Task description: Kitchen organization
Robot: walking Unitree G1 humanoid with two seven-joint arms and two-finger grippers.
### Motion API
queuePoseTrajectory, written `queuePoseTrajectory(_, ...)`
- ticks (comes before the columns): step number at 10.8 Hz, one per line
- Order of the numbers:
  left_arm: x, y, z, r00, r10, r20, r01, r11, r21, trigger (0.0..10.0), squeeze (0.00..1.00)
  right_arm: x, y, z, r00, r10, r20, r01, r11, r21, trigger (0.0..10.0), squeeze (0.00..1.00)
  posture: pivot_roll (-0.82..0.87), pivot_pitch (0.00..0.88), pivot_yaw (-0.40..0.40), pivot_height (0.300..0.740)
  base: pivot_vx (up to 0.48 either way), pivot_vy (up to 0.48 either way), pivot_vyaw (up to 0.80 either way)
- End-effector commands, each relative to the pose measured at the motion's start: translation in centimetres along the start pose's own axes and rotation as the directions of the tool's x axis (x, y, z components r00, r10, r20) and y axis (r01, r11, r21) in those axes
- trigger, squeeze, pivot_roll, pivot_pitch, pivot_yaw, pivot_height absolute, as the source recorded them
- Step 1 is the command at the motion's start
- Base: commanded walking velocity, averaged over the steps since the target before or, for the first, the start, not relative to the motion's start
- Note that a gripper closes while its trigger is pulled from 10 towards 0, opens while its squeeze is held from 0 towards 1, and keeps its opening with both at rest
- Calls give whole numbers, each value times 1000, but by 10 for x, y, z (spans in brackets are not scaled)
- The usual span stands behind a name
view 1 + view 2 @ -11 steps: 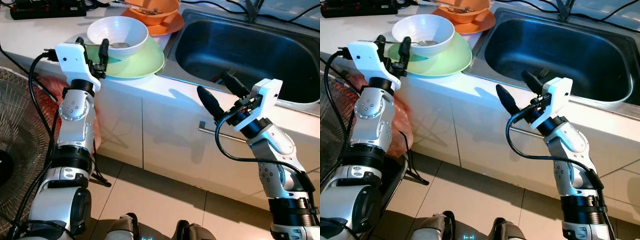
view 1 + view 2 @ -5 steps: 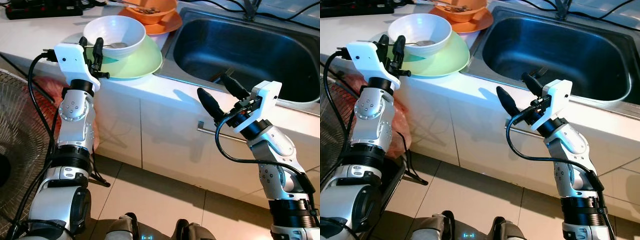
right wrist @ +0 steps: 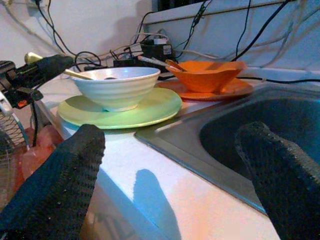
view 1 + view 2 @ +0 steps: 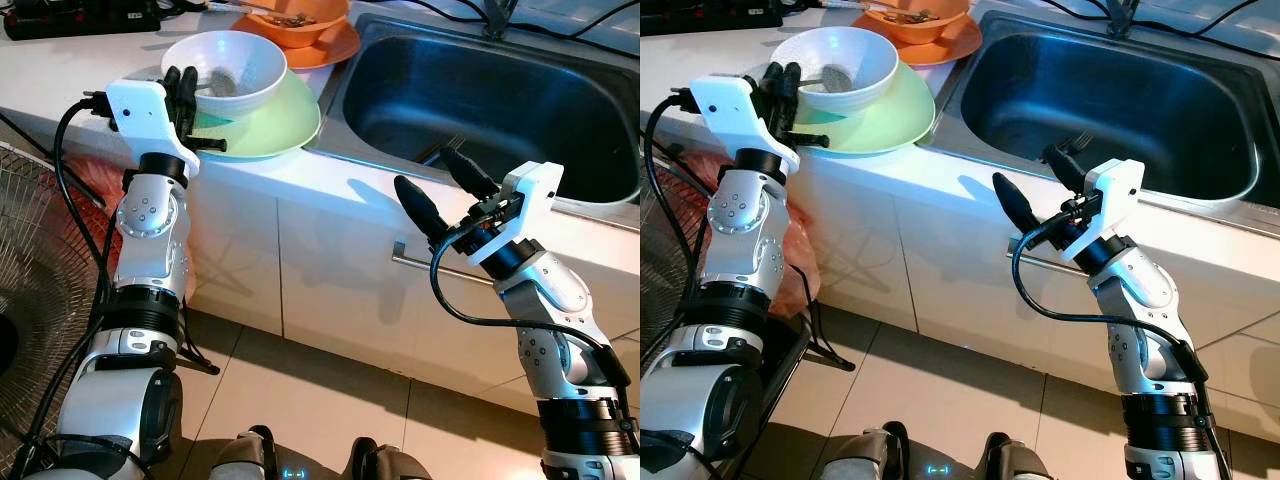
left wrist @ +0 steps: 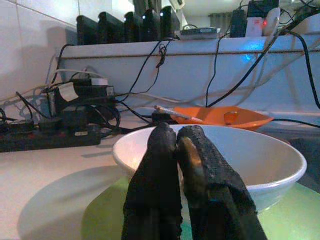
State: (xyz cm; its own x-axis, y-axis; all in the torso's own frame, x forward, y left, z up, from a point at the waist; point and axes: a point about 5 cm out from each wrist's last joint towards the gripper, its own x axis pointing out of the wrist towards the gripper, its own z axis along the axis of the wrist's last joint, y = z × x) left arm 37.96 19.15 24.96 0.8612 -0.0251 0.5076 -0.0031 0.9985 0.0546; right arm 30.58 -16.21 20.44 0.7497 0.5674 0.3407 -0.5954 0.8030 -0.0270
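Fan (image 4: 30,330): wire grille on the floor at the far left, beside the left arm
Power strip (image 4: 85,15): black, at the back of the table, cables running off it
Left gripper (image 4: 182,92): raised at the table's front edge, jaws pressed together on the brass-coloured spoon handle (image 3: 31,58) that sticks out over the white bowl's near rim
White bowl (image 4: 225,68): sits on the green plate (image 4: 272,122), near the table edge; the spoon's head lies inside it
Orange bowl (image 4: 298,12): behind the white bowl, on an orange plate (image 4: 335,48), just beside the sink; a utensil leans in it
Table (image 4: 80,65): white top over white cabinet fronts
Sink (image 4: 480,100): steel basin to the right of the dishes
Right gripper (image 4: 440,185): held in front of the sink's front rim, jaws spread wide, holding nothing
Cabinet handle (image 4: 420,262): metal bar below the right gripper
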Motion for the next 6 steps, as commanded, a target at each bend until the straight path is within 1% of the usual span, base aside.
queuePoseTrajectory(1, 3, 0, 4, 1000, 1, 16, -1, 1000, 9, 0, 0, 0, -1, 3, 1000, 2, 6, -2, 1000, -10, 10000, 0, 14, 193, -51, 740, 0, 0, 0)
queuePoseTrajectory(2, 4, -3, 6, 1000, -11, 27, 11, 1000, 13, 8196, 0, 1, -1, 3, 1000, 3, 6, -3, 1000, -10, 10000, 0, 15, 193, -51, 740, 0, 0, 0)
queuePoseTrajectory(3, 4, -5, 7, 999, -22, 39, 22, 1000, 14, 10000, 0, 1, -1, 3, 1000, 3, 7, -3, 1000, -10, 10000, 0, 15, 193, -51, 740, 0, 0, 0)
queuePoseTrajectory(4, 5, -8, 9, 998, -30, 47, 29, 999, 15, 10000, 0, 1, -1, 2, 1000, 3, 8, -3, 1000, -10, 10000, 0, 16, 192, -51, 740, 0, 0, 0)
queuePoseTrajectory(5, 5, -9, 9, 998, -34, 50, 34, 999, 16, 8039, 0, 1, -1, 2, 1000, 3, 8, -3, 1000, -10, 10000, 0, 16, 190, -51, 740, 0, 0, 0)
queuePoseTrajectory(6, 5, -10, 10, 998, -37, 55, 37, 999, 10, 0, 0, 2, 0, 2, 1000, 3, 9, -3, 1000, -11, 10000, 0, 16, 190, -51, 740, 0, 0, 0)
